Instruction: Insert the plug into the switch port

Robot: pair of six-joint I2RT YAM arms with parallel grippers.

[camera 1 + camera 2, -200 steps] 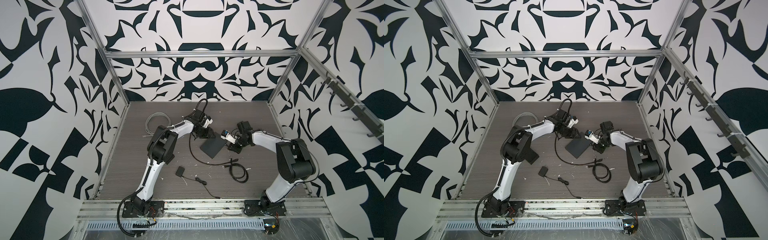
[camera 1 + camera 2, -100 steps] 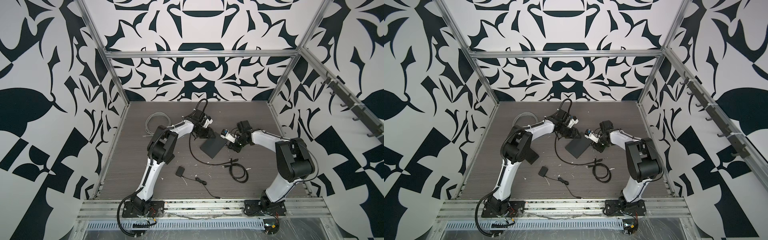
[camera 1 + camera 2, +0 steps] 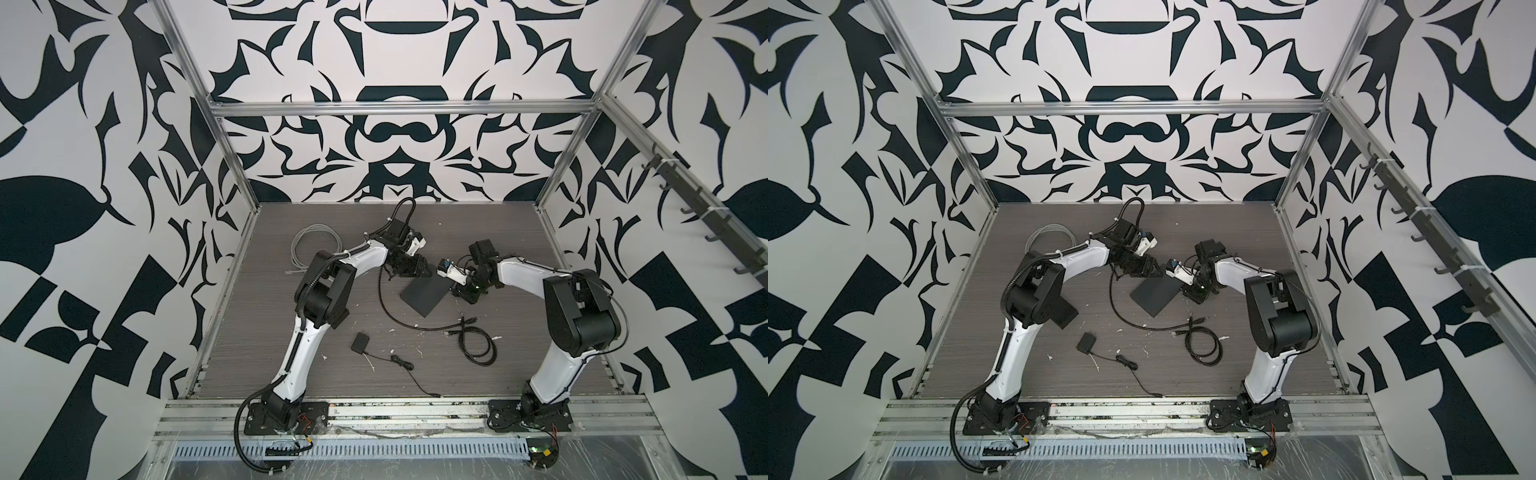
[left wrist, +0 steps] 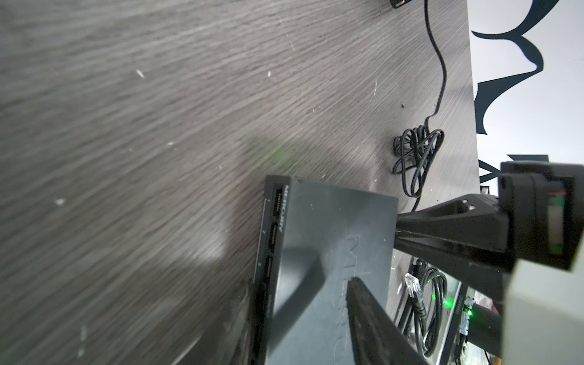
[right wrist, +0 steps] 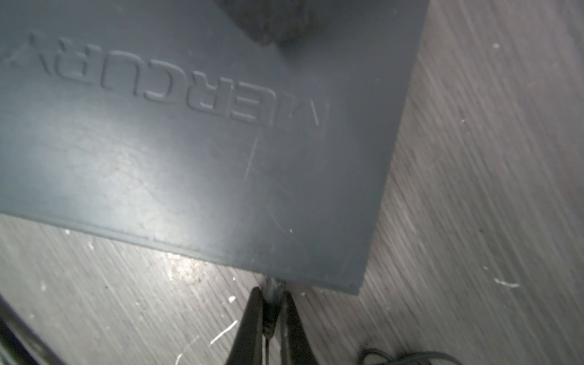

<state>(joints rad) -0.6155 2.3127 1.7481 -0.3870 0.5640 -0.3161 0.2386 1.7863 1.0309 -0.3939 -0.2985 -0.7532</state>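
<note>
PLUG MEETS SWITCH: My right pincer point(image 5: 272, 311) was clenched on the plug point(image 5: 272, 294), its tips pinching the plug's sides, with a thin cord trailing back between them. The plug's nose touched the edge of the switch point(image 5: 221, 158), which lay flat near the middle of the table point(image 5: 474, 158). The port was hidden under that edge, so I could not tell how deep the plug sat, if at all.

In both top views the right pincer stood at the switch's 3 o'clock. My left pincer point(image 3: 419, 268) stood at its 12 o'clock, jaws apart over the far corner with one tip on the lid. I could not tell whether it gripped the box or only pinned it. A row of ports point(image 4: 272, 234) lined the side opposite the plug. A black coil point(image 3: 478, 345) lay at the switch's 5 o'clock, apart from it.

As I judged it, the danger was a crooked push. Held only by narrow tips, the plug could swivel and jam against the port's rim. If the left pincer's hold was slack, the light box could skate toward 9 o'clock instead of taking the plug. The trailing cord could also tug the plug off line.
</note>
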